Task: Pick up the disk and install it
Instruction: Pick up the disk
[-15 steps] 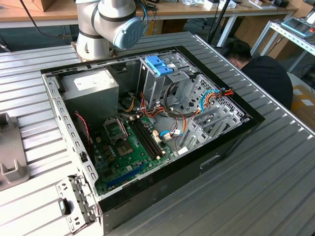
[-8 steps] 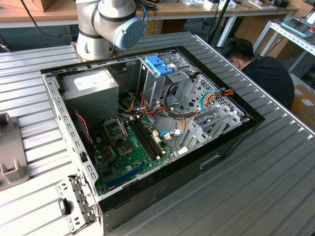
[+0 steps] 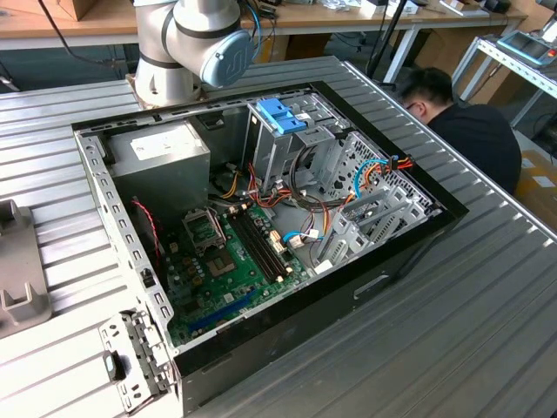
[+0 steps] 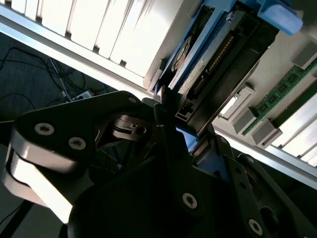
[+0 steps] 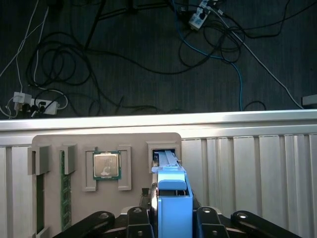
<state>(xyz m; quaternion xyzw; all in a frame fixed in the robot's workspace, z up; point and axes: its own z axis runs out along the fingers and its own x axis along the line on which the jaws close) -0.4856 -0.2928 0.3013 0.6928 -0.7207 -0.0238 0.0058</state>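
Your claw (image 5: 173,208) is clamped on the flat grey metal disk (image 5: 171,176) in its light blue plastic carrier. It sits between the jaws, with its long axis pointing straight ahead of the claw and its far end in the pale grey plastic holder tray (image 5: 74,141).

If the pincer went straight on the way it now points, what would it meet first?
The disk: its blue frame stands right ahead of the pincer, in a slot of the grey tray. Past it, probably the tray itself, though depth is hard to judge in the first wrist view.
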